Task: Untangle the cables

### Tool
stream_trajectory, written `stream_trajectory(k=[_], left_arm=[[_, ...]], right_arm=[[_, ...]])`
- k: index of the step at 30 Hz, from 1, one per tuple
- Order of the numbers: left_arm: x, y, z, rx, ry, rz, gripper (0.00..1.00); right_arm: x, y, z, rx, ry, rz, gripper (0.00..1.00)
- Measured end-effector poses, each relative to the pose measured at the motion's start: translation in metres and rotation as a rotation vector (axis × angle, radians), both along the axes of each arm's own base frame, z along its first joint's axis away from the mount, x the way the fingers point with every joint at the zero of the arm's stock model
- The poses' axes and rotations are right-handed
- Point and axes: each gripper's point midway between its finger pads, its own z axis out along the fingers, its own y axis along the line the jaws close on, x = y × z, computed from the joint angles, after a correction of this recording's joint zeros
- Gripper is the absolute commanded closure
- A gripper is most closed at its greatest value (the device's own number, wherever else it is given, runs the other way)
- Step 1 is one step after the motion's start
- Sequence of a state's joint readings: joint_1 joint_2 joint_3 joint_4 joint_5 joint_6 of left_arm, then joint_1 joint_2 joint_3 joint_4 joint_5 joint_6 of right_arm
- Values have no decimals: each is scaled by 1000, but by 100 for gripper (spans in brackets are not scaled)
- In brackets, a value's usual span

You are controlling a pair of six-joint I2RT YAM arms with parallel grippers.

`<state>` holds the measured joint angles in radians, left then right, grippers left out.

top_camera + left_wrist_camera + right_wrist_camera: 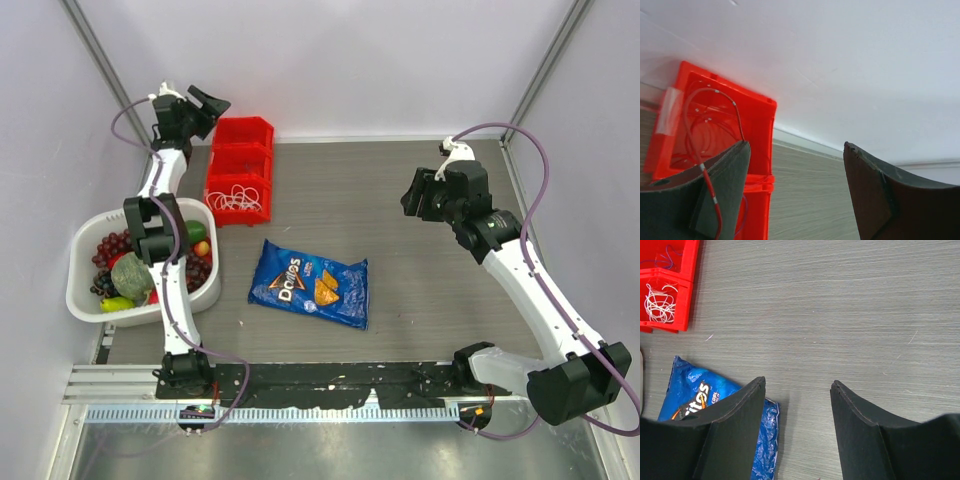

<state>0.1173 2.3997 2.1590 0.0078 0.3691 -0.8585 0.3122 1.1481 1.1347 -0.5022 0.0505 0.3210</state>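
The cables lie in a row of red bins (262, 130) at the far left of the table. White cables (238, 197) fill the nearest bin, also seen in the right wrist view as white cables (657, 300), with a bluish cable (662, 261) in the bin behind. My left gripper (210, 103) hangs over the farthest bin (760, 120), open (795, 145) with nothing between the fingers. A red cable (709, 186) loops out of that bin and lies along the outside of the left finger. My right gripper (415, 195) is open (797, 382) above bare table.
A blue chip bag (310, 283) lies mid-table, below and left of the right gripper (690, 390). A white basket (90, 225) of fruit stands at the left edge beside the left arm. Enclosure walls close off the back and sides.
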Motion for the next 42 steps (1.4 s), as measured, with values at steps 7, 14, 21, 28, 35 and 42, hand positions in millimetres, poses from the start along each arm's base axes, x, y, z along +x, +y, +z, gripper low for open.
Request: stream_trajectory(k=[7,14,21,28,35,42], left_arm=[[10,-8,10,-92,13,-26,24],[-16,10,-14,131,211,105,36],[-48,30,-29,340,356,138,18],[-64,54,-30,497,434,226,24],[-87,56,-44,654,542,247,37],[-93,32,-43,712,552,234,27]], right_arm=[[0,0,0,0,0,0,40],[0,0,0,0,0,0,40],[0,0,0,0,0,1,40],[-1,2,0,5,2,8,41],[0,5,-1,22,8,17,41],[2,14,-7,46,32,45,42]])
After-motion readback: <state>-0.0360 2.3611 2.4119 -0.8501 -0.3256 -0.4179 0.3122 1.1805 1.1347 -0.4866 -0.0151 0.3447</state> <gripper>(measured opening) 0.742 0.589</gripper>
